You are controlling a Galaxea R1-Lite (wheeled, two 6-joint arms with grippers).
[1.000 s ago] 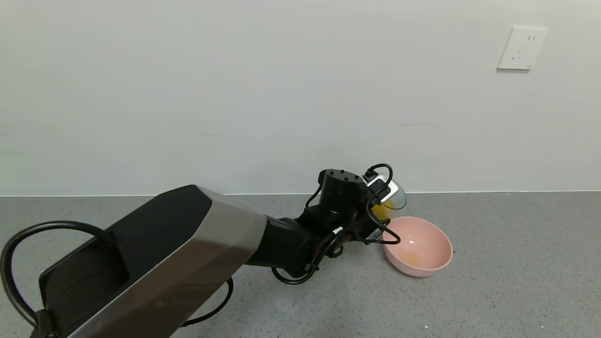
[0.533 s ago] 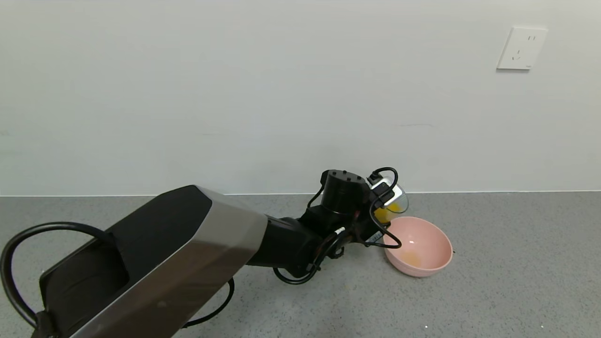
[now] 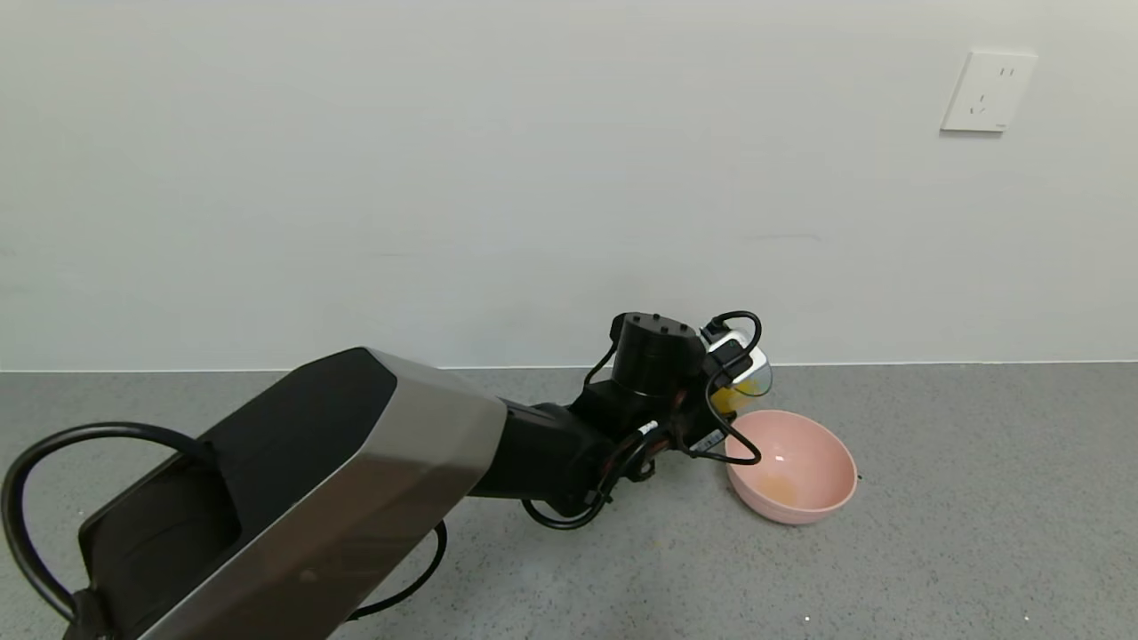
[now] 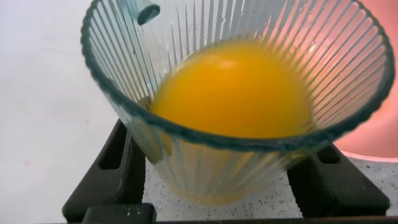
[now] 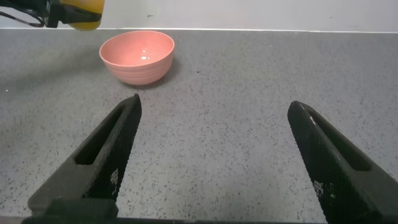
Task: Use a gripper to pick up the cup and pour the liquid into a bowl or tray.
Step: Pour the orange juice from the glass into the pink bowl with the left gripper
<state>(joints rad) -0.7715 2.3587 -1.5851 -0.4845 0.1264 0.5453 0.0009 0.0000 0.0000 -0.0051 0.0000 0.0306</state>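
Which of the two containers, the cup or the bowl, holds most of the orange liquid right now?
The ribbed cup, gripped by the left gripper, holds most of the liquid; the pink bowl has only a thin puddle.

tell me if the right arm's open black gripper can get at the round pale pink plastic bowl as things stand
Probably yes. The right gripper is open and faces the round pale pink plastic bowl across bare grey table top, though the left gripper holds the ribbed cup beside the bowl.

Bare lab room (white wall (image 3: 444, 178), speckled grey table top)
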